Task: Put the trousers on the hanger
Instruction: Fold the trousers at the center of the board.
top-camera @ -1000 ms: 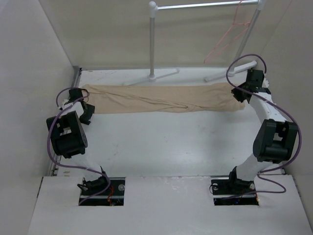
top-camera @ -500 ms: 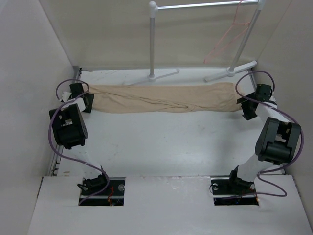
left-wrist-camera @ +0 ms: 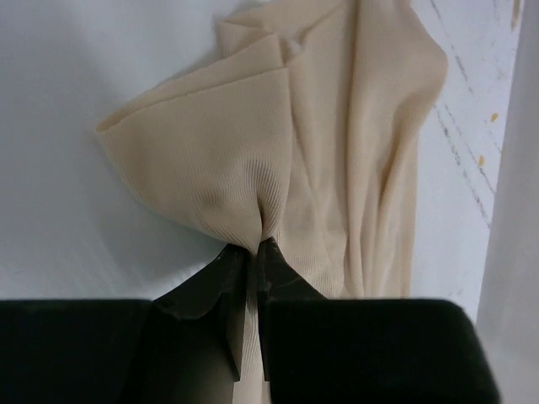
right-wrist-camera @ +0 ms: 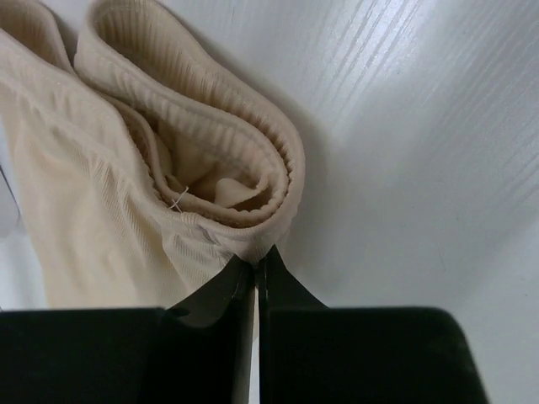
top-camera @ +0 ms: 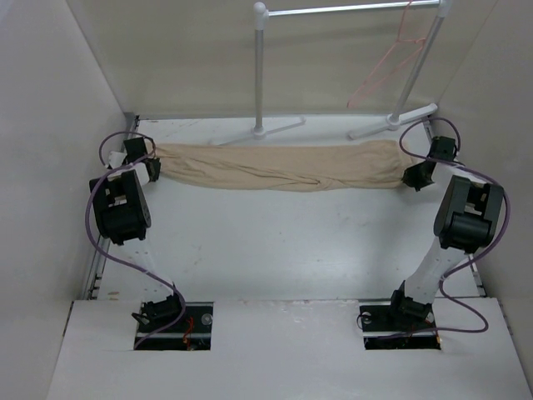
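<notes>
The beige trousers (top-camera: 275, 167) lie stretched left to right across the far half of the white table. My left gripper (top-camera: 152, 158) is shut on their left end, where the cloth (left-wrist-camera: 253, 151) bunches into a pinch between the black fingertips (left-wrist-camera: 232, 261). My right gripper (top-camera: 411, 173) is shut on their right end, clamping the ribbed waistband (right-wrist-camera: 227, 160) at its folded edge. The pinkish-red wire hanger (top-camera: 391, 58) hangs from the rail at the far right, above and behind the trousers, apart from both grippers.
A white tube garment rack (top-camera: 260, 67) stands at the back, its feet (top-camera: 279, 127) resting on the table just behind the trousers. White walls close in on the left, right and back. Purple cables (top-camera: 96, 233) loop around both arms.
Both grippers have moved onto the ends of the trousers and shut on the cloth; the left end is now bunched and slightly lifted.
</notes>
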